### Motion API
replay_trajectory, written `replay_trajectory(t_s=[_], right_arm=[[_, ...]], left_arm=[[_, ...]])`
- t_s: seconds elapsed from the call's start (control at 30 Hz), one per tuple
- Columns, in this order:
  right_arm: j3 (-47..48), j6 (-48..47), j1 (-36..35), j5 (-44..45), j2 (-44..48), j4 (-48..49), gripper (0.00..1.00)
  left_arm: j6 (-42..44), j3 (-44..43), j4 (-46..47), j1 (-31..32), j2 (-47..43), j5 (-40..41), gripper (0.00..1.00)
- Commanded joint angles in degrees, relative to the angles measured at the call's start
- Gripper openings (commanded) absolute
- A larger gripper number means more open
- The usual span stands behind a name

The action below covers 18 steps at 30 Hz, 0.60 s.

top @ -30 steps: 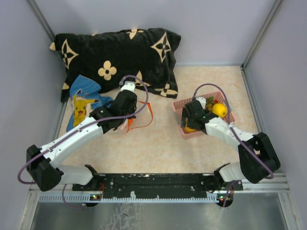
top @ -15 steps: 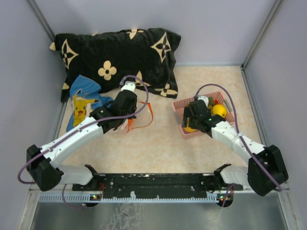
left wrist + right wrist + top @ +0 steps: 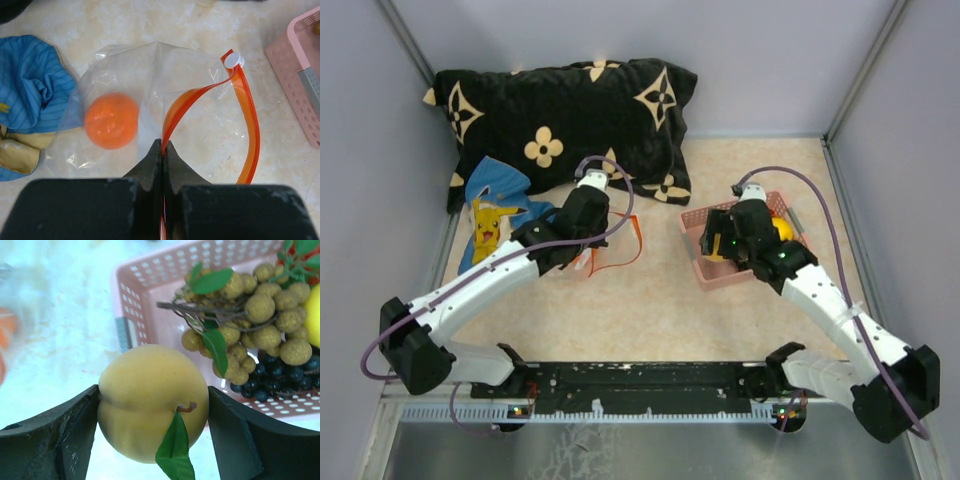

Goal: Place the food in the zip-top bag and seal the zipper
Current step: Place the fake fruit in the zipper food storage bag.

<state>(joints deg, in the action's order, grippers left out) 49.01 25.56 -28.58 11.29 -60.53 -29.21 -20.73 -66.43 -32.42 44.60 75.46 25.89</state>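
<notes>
The clear zip-top bag (image 3: 150, 75) lies on the table with an orange fruit (image 3: 111, 120) inside it. Its mouth gapes, and the orange-red zipper (image 3: 248, 125) curves round in a loop. My left gripper (image 3: 163, 146) is shut on the near side of that zipper strip, seen from above by the bag (image 3: 620, 245). My right gripper (image 3: 152, 410) is shut on a yellow peach-like fruit (image 3: 145, 385) with a green leaf, held over the left corner of the pink basket (image 3: 150, 270). More food stays in the basket: a brownish ball cluster (image 3: 260, 310), dark grapes (image 3: 280, 382) and a lemon (image 3: 782, 228).
The pink basket (image 3: 692, 215) stands right of the bag. A blue cartoon-print cloth (image 3: 495, 200) lies left of the bag. A black pillow (image 3: 570, 110) fills the back left. Grey walls close in the table on three sides.
My right arm has stretched out and lifted, with the yellow fruit between its fingers, at the basket's left corner. My left arm has hardly moved and keeps its pinch on the zipper.
</notes>
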Motion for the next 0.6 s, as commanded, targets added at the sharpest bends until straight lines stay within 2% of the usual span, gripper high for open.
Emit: replay_trajectory(t_s=[0.0, 0.23, 0.57], right_arm=[[4.2, -1.7, -2.0, -2.3, 3.5, 3.6, 0.58], [4.7, -0.8, -9.7, -4.5, 1.9, 14.2, 0.58], [5.3, 1.0, -16.4, -9.5, -4.8, 32.3, 0.58]], left_arm=[[0.5, -2.6, 0.9, -0.2, 0.6, -1.3, 0.0], [0.6, -3.8, 0.8, -0.2, 0.8, -2.1, 0.0], [-0.1, -3.9, 0.4, -0.2, 0.1, -3.2, 0.0]])
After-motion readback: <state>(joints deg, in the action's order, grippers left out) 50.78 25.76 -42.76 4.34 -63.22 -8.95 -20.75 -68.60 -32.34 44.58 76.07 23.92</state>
